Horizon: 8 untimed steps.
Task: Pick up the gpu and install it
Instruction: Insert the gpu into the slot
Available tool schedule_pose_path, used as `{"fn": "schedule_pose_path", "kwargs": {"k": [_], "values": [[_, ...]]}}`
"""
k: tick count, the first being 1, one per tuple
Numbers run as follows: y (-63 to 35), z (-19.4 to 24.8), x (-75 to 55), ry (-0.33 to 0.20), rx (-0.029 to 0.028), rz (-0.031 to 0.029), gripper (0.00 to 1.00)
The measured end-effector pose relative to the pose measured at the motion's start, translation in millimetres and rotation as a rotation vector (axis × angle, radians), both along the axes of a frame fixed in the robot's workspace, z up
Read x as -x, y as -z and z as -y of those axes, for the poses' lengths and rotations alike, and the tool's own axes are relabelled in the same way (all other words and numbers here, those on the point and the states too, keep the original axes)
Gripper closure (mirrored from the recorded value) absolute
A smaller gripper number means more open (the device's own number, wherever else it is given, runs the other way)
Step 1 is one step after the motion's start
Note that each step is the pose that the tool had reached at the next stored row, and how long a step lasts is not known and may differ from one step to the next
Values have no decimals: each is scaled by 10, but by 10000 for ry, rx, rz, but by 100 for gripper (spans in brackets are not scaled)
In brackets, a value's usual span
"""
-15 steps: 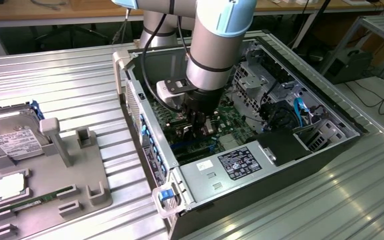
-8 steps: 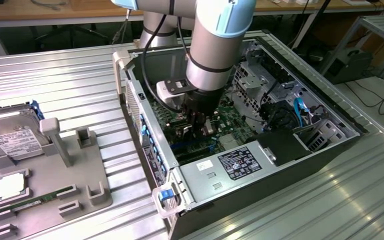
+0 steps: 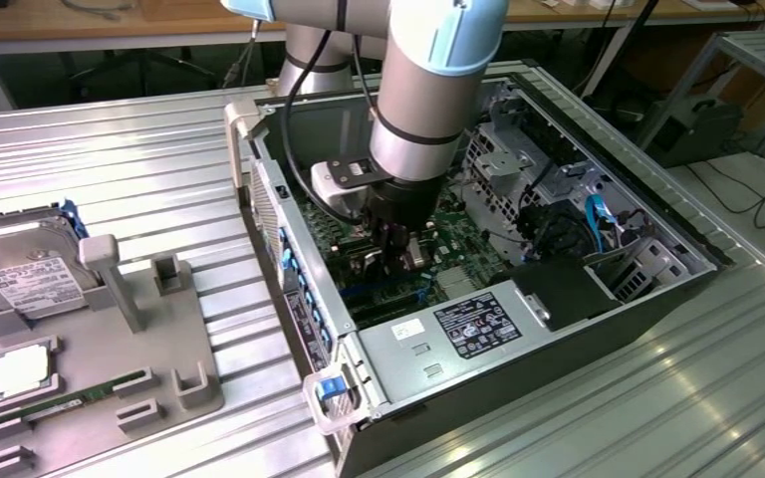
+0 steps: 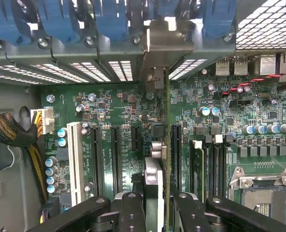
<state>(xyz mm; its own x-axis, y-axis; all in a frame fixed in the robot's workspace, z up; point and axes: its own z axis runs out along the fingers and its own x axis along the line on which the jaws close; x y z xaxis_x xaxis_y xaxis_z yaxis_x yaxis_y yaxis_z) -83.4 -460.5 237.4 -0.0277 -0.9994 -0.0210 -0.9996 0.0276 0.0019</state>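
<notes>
While the gripper (image 4: 160, 205) pinches the gpu (image 4: 154, 179) | gpu stands on edge among the motherboard (image 4: 119, 108) slots | its far end by the case (image 3: 516, 408) wall

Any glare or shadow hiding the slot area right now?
Wrist view: glare washes out the vent grilles, but the motherboard around the gpu is evenly lit. Exterior view: inside the case, the area around the gripper looks dim.

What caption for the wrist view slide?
Tool gripping the gpu edge-on at the motherboard, its bracket by the blue rear-slot latches.
</notes>
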Motion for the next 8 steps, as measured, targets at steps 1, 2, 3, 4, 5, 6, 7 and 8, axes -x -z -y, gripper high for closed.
{"fn": "schedule_pose_path", "kwargs": {"k": [1,2,3,4,5,6,7,8], "values": [[-6,-1,0,0,-3,1,72],[-23,-4,-1,0,-20,9,72],[-40,-7,-2,-1,-27,12,72],[-46,-7,-2,-1,-18,8,72],[-53,-4,-1,-1,-2,1,72],[-54,-4,-1,-1,-1,1,72],[-54,-4,0,-1,-1,0,72],[-54,-4,0,-1,-1,0,72]]}}
